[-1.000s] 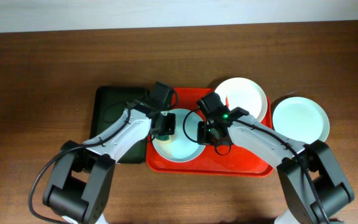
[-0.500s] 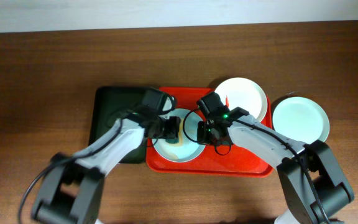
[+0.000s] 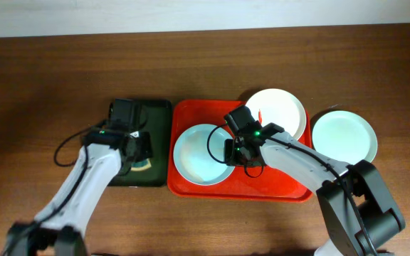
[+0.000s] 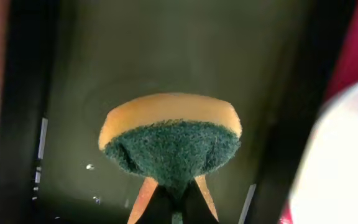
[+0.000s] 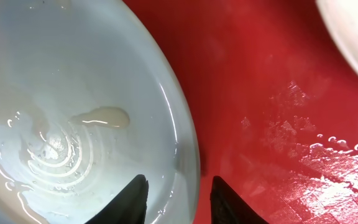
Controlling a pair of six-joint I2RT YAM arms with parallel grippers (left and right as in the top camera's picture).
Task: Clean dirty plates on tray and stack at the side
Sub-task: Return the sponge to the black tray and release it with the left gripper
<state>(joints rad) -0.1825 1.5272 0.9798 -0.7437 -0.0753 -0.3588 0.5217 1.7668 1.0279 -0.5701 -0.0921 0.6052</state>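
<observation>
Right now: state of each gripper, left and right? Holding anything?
Left gripper: closed, holding the sponge.
Right gripper: open, fingers either side of the pale blue plate at its rim.

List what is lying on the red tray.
A wet pale blue plate lies on the red tray, the right gripper open astride its rim. A white plate overlaps the tray's far right corner. The right arm hides part of the tray floor.

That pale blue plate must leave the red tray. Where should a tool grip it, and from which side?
Grip the pale blue plate by its right rim, from above, one finger inside, one outside over the tray. It lies flat and shallow, so only the raised edge offers a pinch; the right tool straddles it there.
</observation>
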